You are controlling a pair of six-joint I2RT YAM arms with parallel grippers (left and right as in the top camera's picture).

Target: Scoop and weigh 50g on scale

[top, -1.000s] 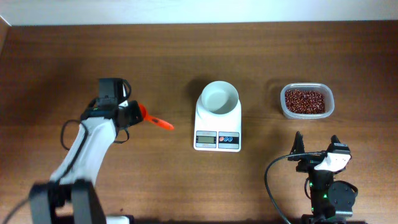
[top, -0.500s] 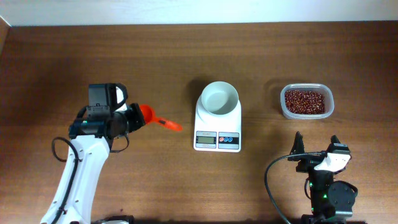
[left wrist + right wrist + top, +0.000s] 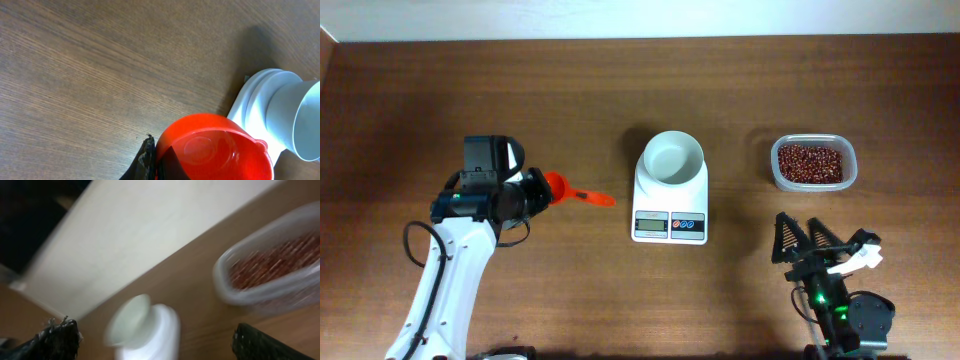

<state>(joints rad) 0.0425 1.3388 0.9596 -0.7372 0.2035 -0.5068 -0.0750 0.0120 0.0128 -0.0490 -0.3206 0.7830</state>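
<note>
Presently: left pincer [image 3: 538, 190] clenched on orange scoop [image 3: 572, 194], right pincer [image 3: 802, 240] spread empty; risk: scoop, crossing toward beans [image 3: 810, 162], may clip scale [image 3: 670, 192].

My left arm [image 3: 445, 285] reaching up from the near edge, wrist turned to the right, left gripper [image 3: 538, 192] clamped on the orange scoop [image 3: 570, 193], my right arm [image 3: 845, 315] folded low, right gripper [image 3: 802, 238] spread wide, empty.
</note>
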